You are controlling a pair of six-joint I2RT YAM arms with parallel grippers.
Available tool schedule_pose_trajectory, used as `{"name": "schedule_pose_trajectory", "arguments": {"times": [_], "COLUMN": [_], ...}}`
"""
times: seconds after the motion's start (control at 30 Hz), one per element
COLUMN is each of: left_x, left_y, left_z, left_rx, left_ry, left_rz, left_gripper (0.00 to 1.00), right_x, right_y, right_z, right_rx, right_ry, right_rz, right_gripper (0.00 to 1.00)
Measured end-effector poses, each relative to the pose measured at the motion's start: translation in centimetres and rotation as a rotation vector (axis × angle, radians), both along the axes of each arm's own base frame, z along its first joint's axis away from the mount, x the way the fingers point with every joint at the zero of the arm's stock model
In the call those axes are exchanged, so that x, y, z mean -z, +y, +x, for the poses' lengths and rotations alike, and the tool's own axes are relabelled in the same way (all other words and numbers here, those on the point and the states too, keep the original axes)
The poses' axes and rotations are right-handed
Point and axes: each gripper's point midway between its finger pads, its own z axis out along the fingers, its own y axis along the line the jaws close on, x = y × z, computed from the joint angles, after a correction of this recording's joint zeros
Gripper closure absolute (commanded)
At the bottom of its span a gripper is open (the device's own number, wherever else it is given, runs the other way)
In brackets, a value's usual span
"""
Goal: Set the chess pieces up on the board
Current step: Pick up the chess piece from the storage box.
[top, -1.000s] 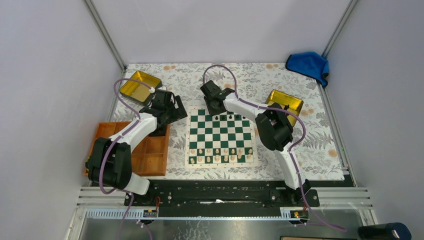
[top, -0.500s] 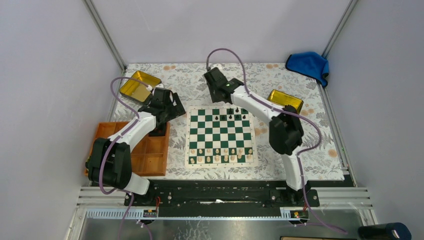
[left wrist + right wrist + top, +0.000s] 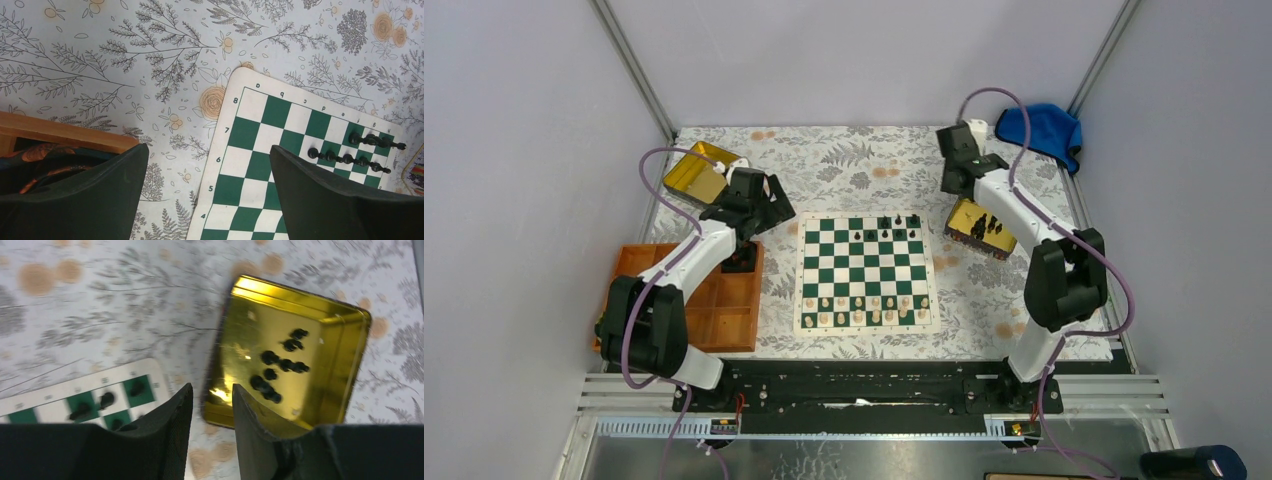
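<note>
Orange tray (image 3: 720, 318): open compartments, lying at the left edge of the worktop (image 3: 854, 160), which carries a pale floral cloth with orange blooms.
Left gold tin (image 3: 686, 175): far left, beyond the tray, partly behind the left arm (image 3: 702, 252).
Left jaws: spread wide with nothing between them. One finger (image 3: 75, 195) hangs over the tray's corner and the other over the left part of the board (image 3: 864, 268).
Board: green and white squares with a cream border, lying flat mid-worktop between the tray and the right gold tin (image 3: 325, 380).
Board writing: in the left wrist view the numbers 8, 7, 6, 5, 4 run down the cream border. Small letters run along the far border, starting with "a" at the 8 corner, and are seen upside down.
Black chess pieces (image 3: 350, 160): some stand upright in the two far rows, most on the board's right half.
Cream pieces (image 3: 864, 308): upright in the two near rows.
Right jaws: partly open with a narrow gap, gripping nothing, hanging above the side of the right gold tin that faces the board.
Right gold tin: near the board's far right corner but apart from it. Its outer side carries dark print too small to read.
Loose black pieces (image 3: 277, 371): lying clustered on that tin's floor.
Blue cloth (image 3: 1041, 130): bunched in the far right corner.
</note>
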Motion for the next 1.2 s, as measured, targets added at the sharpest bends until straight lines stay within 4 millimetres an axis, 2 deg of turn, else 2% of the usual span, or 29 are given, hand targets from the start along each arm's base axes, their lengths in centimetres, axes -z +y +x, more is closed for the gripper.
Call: {"name": "schedule_pose_trajectory", "arguments": {"times": [0.07,0.13,0.27,0.43,0.57,0.97,1.2], "left_x": [0.0,0.2,0.6,1.0,1.2,1.2,1.3], "left_y": [-0.1,-0.1,-0.1,-0.1,0.0,0.0,0.0], "left_z": [0.1,0.1,0.1,0.0,-0.1,-0.1,-0.1], "left_rx": [-0.001,-0.003,-0.003,-0.002,-0.002,-0.002,-0.002], "left_ry": [-0.001,0.003,0.013,0.027,0.037,0.04,0.041], "left_rz": [-0.003,-0.004,-0.003,0.002,0.005,0.006,0.006], "left_gripper": [0.01,0.01,0.01,0.01,0.01,0.01,0.01], "right_x": [1.6,2.4,3.5,6.4,8.1,10.8,11.1], "right_y": [-2.6,-4.5,-6.1,-7.3,-7.8,-7.7,-7.8], "right_z": [-0.3,-0.3,0.3,0.6,0.1,-2.0,-2.3], "right_rx": [0.06,0.106,0.156,0.189,0.202,0.198,0.199], "right_ry": [0.042,0.063,0.078,0.135,0.177,0.25,0.254], "right_rz": [-0.003,0.006,0.023,0.058,0.072,0.077,0.076], "right_gripper": [0.59,0.58,0.59,0.59,0.58,0.59,0.59]}}
